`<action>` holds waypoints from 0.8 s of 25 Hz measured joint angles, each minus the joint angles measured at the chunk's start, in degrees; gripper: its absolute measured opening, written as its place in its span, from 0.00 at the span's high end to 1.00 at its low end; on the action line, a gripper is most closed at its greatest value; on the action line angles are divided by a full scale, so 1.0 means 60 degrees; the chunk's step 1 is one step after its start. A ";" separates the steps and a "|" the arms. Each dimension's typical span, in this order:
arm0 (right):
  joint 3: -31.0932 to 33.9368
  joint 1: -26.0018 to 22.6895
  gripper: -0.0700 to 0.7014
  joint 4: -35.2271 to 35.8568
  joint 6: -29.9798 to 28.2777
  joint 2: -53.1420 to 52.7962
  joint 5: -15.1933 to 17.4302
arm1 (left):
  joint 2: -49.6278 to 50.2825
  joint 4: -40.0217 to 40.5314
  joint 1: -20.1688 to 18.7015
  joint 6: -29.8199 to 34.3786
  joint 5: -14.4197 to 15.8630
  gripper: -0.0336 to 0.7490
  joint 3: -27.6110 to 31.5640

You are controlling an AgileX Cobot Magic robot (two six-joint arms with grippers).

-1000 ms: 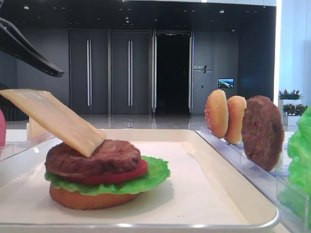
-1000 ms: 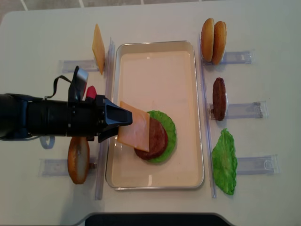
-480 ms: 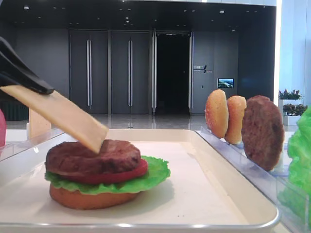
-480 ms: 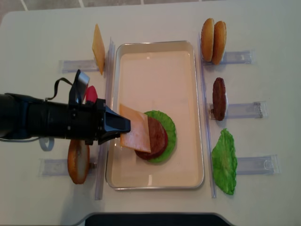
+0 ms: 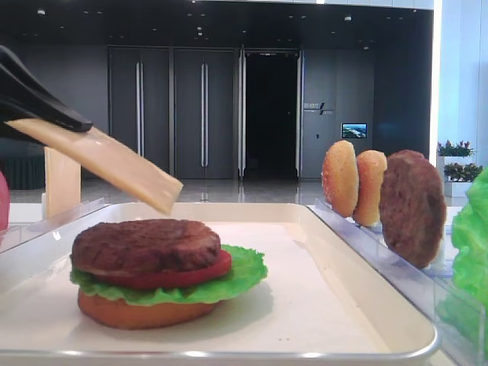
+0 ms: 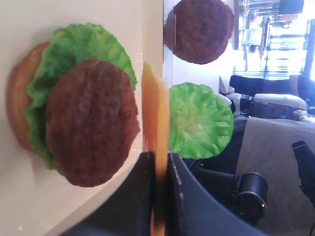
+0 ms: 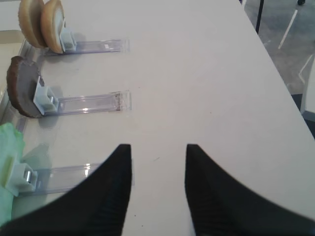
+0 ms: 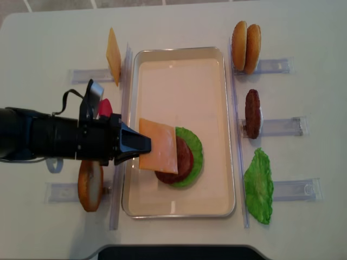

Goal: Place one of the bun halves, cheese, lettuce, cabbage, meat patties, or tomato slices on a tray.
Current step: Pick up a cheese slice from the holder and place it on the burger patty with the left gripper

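Note:
My left gripper (image 8: 142, 145) is shut on one edge of the pale orange cheese (image 8: 159, 146) slice. The cheese (image 5: 107, 156) slopes down to the right and hangs just above the patty (image 5: 145, 245) without touching it. The patty tops a stack of tomato slice (image 5: 194, 276), lettuce (image 5: 245, 268) and bun half (image 5: 137, 313) on the cream tray (image 8: 179, 50). In the left wrist view the cheese (image 6: 155, 113) shows edge-on between the two dark fingers. My right gripper (image 7: 158, 150) is open over bare table, holding nothing.
Right of the tray, clear rails hold two bun halves (image 8: 246, 39), a patty (image 8: 252, 114) and a lettuce leaf (image 8: 258, 186). Left of it stand another cheese slice (image 8: 113, 56), a red tomato slice (image 8: 104, 108) and a bun half (image 8: 90, 184).
The left jaws have closed on the cheese. Its lower end, which rested on the patty, has lifted clear, and the slice now hangs flatter above the stack.

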 joint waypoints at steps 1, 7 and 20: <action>0.0000 0.0000 0.54 0.0000 0.0000 0.0000 0.0000 | 0.0000 -0.0052 0.0000 0.0058 0.0044 0.91 0.0000; 0.0000 0.0000 0.54 0.0000 0.0000 0.0000 0.0000 | 0.0000 -0.0246 0.0000 0.0419 0.0097 0.91 0.0000; 0.0000 0.0000 0.54 0.0000 0.0000 0.0000 0.0000 | 0.0000 -0.1067 -0.0912 0.0890 -0.0328 0.91 0.0000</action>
